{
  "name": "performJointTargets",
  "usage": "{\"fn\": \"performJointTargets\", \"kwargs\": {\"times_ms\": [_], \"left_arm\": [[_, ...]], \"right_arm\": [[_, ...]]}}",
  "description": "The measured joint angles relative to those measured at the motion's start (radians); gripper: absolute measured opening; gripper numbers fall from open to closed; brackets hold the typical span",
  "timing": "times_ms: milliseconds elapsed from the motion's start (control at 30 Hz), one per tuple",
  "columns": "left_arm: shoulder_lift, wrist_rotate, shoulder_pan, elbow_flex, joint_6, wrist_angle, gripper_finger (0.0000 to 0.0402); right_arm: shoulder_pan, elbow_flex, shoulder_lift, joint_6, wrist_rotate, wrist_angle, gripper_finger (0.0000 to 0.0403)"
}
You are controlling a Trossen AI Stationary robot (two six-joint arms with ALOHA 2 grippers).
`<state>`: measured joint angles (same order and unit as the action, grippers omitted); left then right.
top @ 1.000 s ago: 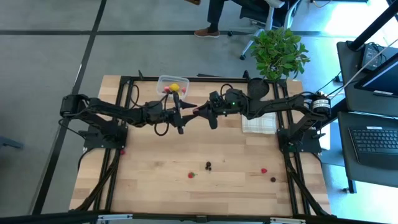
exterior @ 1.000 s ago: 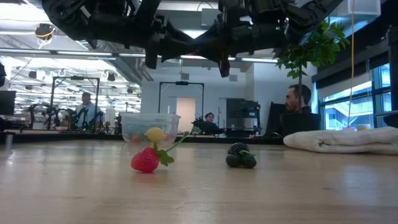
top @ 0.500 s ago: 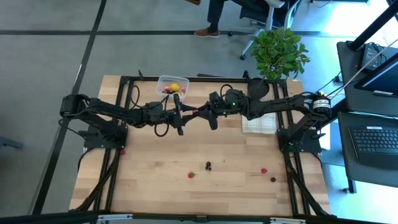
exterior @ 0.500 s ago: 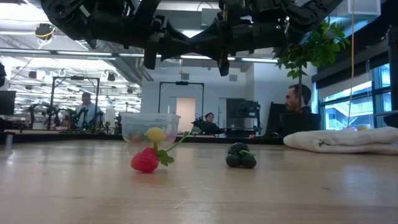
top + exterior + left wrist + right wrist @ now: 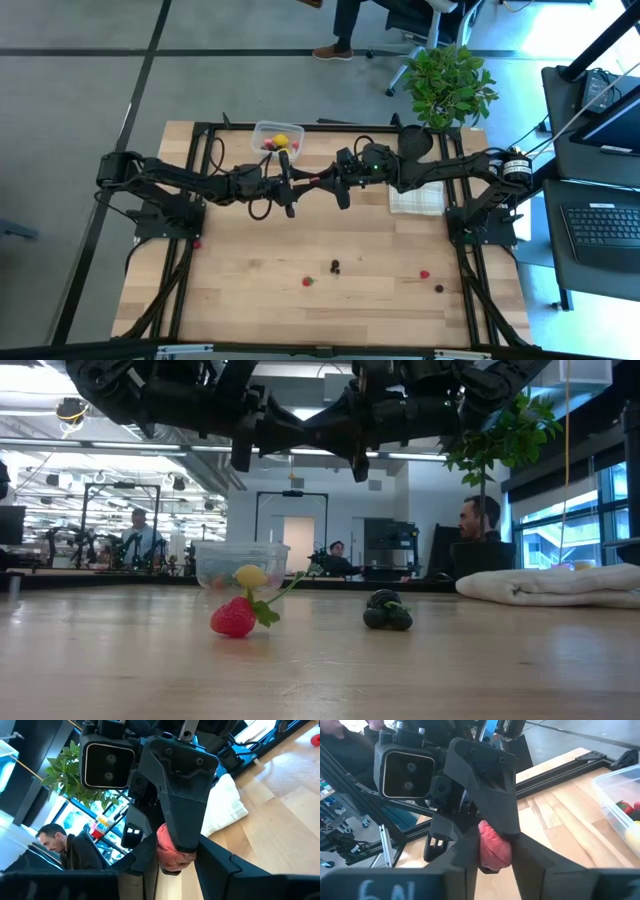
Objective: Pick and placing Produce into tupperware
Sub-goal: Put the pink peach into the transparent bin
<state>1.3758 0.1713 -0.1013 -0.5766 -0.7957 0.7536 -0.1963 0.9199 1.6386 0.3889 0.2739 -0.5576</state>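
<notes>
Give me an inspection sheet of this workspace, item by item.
Surface: wooden table, no spills seen.
Job's things: tupperware at the far edge, holding a lemon piece; red berry, dark berry and two more lie loose near the front.
Clutter: white cloth, potted plant.
Grippers: left gripper and right gripper meet in mid-air; the left clamps a pink berry.
Cables: black loop under the left arm.
Surroundings: seated person, laptop.

Light wooden table (image 5: 250,290) carries clear tupperware (image 5: 276,137) at far edge, white checked cloth (image 5: 415,198) on right. Loose produce near front: red berry (image 5: 308,281), dark berries (image 5: 335,266), red berry (image 5: 424,274), dark berry (image 5: 439,288).
</notes>
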Motion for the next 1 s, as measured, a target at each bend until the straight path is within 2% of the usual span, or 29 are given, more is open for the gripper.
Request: {"fn": "performJointTargets", "kwargs": {"times_ms": [300, 367, 467, 600, 700, 833, 900, 1000], "left_arm": [[0.0, 0.007, 0.001, 0.0, 0.001, -0.003, 0.0083], [0.0, 0.052, 0.001, 0.001, 0.005, -0.007, 0.0084], [-0.003, 0.142, -0.007, -0.001, 0.014, -0.002, 0.0089], [-0.003, 0.198, -0.024, -0.001, 0.066, -0.025, 0.0089], [-0.003, 0.315, -0.058, -0.001, 0.151, -0.05, 0.0084], [-0.003, 0.474, -0.137, -0.05, 0.31, -0.264, 0.0083], [-0.002, 0.461, -0.186, -0.111, 0.413, -0.439, 0.0088], [-0.002, 0.332, -0.276, -0.212, 0.594, -0.704, 0.0096]], "right_arm": [[-0.001, 0.0, 0.0, -0.006, -0.008, 0.022, 0.0205], [-0.005, 0.001, -0.007, -0.017, -0.003, 0.054, 0.0224], [-0.011, -0.003, -0.02, -0.037, 0.017, 0.191, 0.0244], [-0.025, -0.001, -0.053, -0.062, 0.012, 0.353, 0.0251], [-0.032, -0.003, -0.051, -0.057, 0.01, 0.444, 0.0251], [-0.033, -0.003, -0.051, -0.057, -0.019, 0.499, 0.0252], [-0.035, -0.003, -0.051, -0.058, -0.026, 0.5, 0.0252], [-0.035, -0.002, -0.052, -0.058, -0.027, 0.498, 0.0252]]}}
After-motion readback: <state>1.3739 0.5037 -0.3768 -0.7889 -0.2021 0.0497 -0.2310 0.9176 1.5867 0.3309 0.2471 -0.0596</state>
